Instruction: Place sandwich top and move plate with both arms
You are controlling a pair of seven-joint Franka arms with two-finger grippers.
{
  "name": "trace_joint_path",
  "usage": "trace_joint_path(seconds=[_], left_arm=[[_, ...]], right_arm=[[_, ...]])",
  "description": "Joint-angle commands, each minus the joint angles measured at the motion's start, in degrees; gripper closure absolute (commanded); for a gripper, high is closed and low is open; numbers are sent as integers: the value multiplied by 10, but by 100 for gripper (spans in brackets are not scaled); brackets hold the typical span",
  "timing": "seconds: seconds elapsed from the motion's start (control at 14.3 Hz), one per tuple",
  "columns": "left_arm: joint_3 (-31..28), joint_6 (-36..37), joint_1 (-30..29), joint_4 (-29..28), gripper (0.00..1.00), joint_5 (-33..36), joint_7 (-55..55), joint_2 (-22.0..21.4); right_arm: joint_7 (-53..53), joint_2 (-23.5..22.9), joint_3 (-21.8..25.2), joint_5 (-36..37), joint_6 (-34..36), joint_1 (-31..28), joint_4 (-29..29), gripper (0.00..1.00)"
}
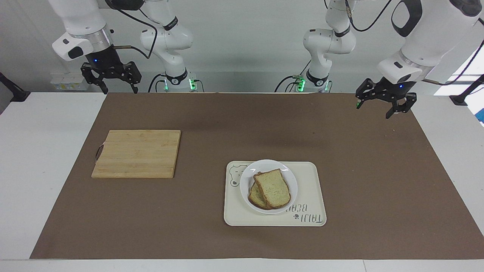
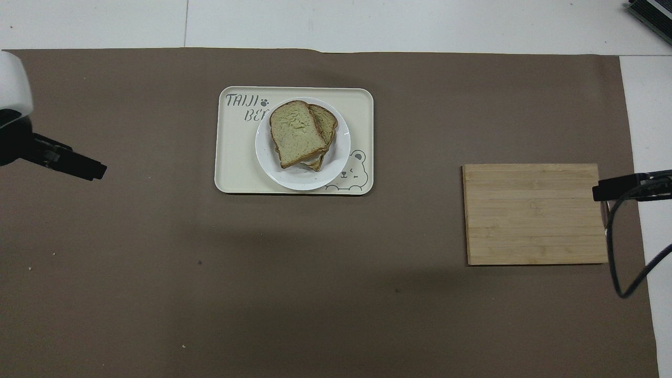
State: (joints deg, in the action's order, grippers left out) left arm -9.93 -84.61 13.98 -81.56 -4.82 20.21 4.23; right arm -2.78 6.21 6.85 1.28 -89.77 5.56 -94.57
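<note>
Starting nearest the robots, you have both grippers, left (image 1: 380, 107) and right (image 1: 110, 81), raised with jaws wide and empty, then the board (image 1: 137, 153), then the top (image 1: 273, 187) already stacked on the plate (image 1: 249, 172) in the tray (image 1: 314, 196), so both likely look finished.

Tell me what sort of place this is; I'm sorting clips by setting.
Probably a robotics lab bench staged as a kitchen: two robot arms mounted at a table, brown mat, a sandwich top on a white plate on a bear-print tray, and a wooden cutting board.
</note>
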Motion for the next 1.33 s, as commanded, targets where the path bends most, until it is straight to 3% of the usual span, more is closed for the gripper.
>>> trace_joint_path(seconds=[0.0,0.21,0.35,0.77,0.98,1.12,1.26], left_arm=[[0,65,-7,73,0,15,-16,13],[3,70,-6,68,0,26,-18,-21],[-1,64,-7,27,0,29,-18,-48],[-20,77,-10,35,0,45,-20,-48],[23,94,-67,69,0,43,-20,-33],[79,97,-118,72,0,43,-20,-19],[96,112,-144,72,0,39,-21,-23]], right_arm=[[-14,7,-4,-1,4,-8,-4,0],[-14,7,-4,-1,4,-8,-4,0],[-14,7,-4,-1,4,-8,-4,0],[-14,7,-4,-1,4,-8,-4,0],[-14,8,-4,-1,4,-8,-4,0],[-14,7,-4,-1,4,-8,-4,0],[-14,7,-4,-1,4,-8,-4,0]])
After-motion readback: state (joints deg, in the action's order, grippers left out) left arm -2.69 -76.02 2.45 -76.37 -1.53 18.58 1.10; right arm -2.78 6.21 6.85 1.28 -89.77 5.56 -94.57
